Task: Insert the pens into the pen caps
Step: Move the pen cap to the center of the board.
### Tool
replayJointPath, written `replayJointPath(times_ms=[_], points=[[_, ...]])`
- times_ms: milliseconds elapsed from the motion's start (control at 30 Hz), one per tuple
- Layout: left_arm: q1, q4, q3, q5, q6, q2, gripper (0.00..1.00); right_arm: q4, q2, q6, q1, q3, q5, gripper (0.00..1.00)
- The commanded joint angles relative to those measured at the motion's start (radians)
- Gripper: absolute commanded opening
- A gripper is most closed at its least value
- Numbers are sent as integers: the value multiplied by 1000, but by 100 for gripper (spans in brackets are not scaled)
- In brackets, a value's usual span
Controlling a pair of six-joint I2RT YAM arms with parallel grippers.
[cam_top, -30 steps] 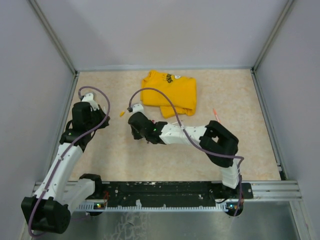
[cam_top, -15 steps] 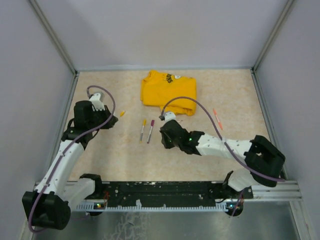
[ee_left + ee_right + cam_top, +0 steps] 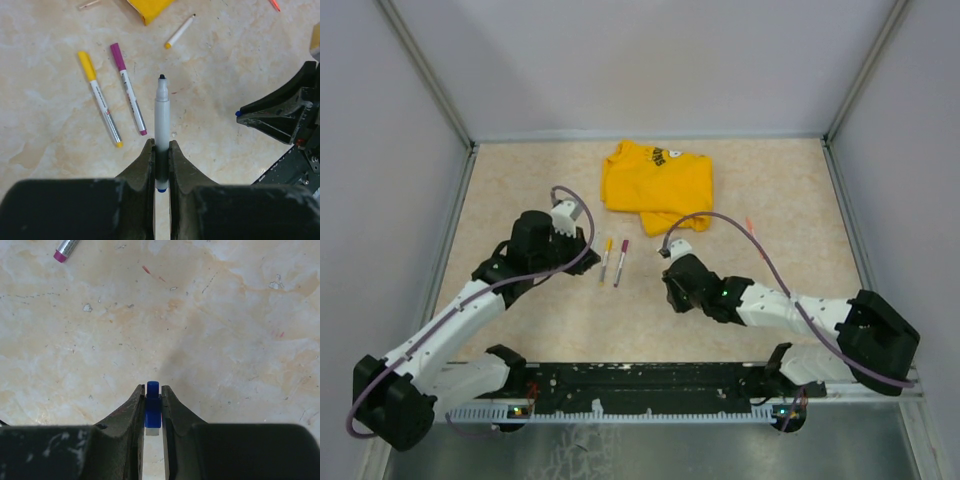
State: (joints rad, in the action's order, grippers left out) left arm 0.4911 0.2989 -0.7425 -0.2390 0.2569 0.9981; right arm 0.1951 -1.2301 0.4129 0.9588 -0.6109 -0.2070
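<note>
My left gripper (image 3: 161, 148) is shut on a white pen (image 3: 161, 117), its dark blue tip (image 3: 161, 77) pointing away from the wrist. My right gripper (image 3: 152, 390) is shut on a small blue pen cap (image 3: 152, 405) just above the table. In the left wrist view the right gripper (image 3: 280, 115) sits off to the right, the cap (image 3: 239, 113) at its tip, apart from the pen. In the top view the left gripper (image 3: 586, 243) and right gripper (image 3: 672, 290) flank two capped pens, one yellow (image 3: 605, 258) and one magenta (image 3: 621, 262).
A folded yellow T-shirt (image 3: 660, 185) lies at the back centre. An uncapped pen with a yellow tip (image 3: 180, 31) lies beside it. An orange-red pen (image 3: 753, 232) rests to the right. Grey walls enclose the table on three sides.
The left arm has swung right toward the centre with its pen. The right arm has drawn back toward the near right, uncovering the two capped pens.
</note>
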Motion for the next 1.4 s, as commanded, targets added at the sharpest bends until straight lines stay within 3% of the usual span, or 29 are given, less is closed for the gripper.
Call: replayJointPath(times_ms=[0, 267, 433, 567, 733, 1033, 1367], points=[[69, -36, -2, 49, 0, -3, 0, -28, -56, -61, -6, -24, 27, 11], [80, -11, -21, 83, -42, -22, 0, 17, -180, -90, -6, -84, 15, 16], [79, -12, -9, 94, -41, -23, 0, 26, -179, -95, -5, -96, 12, 31], [79, -12, -8, 111, -45, -25, 0, 50, -140, -90, -5, -98, -10, 37], [79, -12, -8, 131, -53, -24, 0, 71, -55, -56, -6, -101, -8, 38], [80, -7, -5, 149, -54, -26, 0, -16, 2, 75, 7, -49, 201, 39], [79, -3, -5, 159, -53, -22, 0, 41, -58, 147, 8, -44, 157, 41]])
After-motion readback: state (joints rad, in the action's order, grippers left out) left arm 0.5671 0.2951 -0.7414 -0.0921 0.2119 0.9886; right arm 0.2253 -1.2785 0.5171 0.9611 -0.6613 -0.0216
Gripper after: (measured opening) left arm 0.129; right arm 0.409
